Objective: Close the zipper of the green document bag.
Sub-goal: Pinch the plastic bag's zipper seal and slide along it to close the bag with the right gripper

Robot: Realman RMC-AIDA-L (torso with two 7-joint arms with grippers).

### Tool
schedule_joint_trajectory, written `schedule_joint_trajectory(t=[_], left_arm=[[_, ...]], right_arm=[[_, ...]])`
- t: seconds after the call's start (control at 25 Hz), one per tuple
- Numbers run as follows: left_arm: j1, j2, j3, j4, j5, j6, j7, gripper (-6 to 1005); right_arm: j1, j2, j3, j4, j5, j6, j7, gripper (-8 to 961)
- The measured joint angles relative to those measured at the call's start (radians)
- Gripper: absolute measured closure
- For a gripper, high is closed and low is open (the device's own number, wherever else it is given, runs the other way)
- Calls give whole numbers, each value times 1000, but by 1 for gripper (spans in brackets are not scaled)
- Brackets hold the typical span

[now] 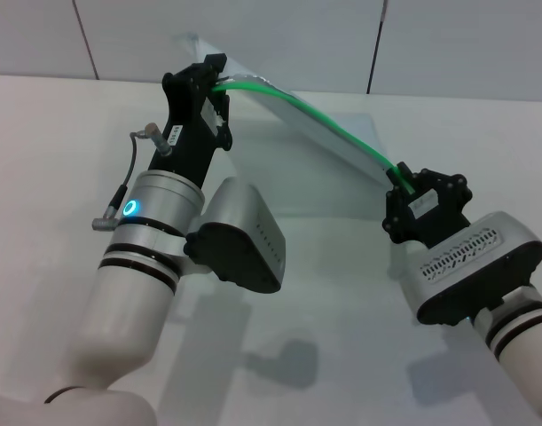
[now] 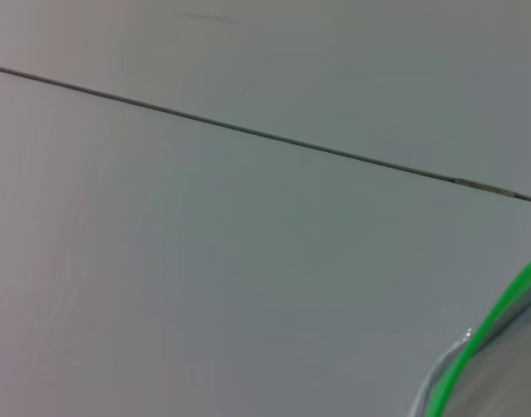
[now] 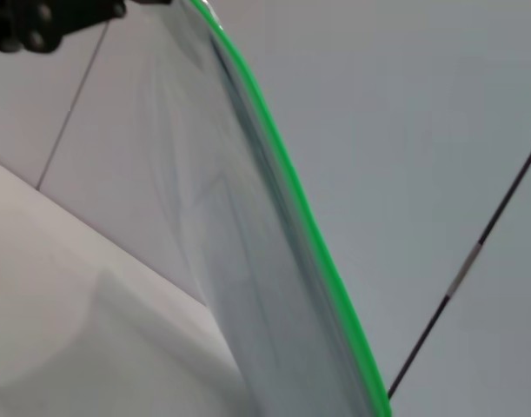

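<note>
The green document bag [image 1: 284, 111] hangs stretched in the air between my two grippers, its translucent sheet drooping toward the table. The zipper [image 1: 333, 121] runs as a bright green strip along its upper edge. My left gripper [image 1: 219, 84] is shut on the far-left end of that edge. My right gripper [image 1: 400, 175] is shut on the zipper at the near-right end; the slider is hidden there. The right wrist view shows the zipper [image 3: 308, 217], the bag [image 3: 239, 261] and the left gripper [image 3: 39, 22] far off. The left wrist view catches a short piece of zipper [image 2: 495, 321].
A white table [image 1: 341, 311] lies under both arms. A pale panelled wall [image 1: 279, 35] with dark seams stands close behind the bag. Nothing else stands on the table.
</note>
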Motion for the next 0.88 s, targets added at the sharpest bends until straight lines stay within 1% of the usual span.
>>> schedule_joint_trajectory(t=[0.48,0.88], left_arm=[[0,0,0,1,0,0,3,930],[0,0,0,2,0,0,5,929]], right_arm=[[2,0,-2,50,52,-1,18,869],[2,0,2,91,61,-19,50,867]])
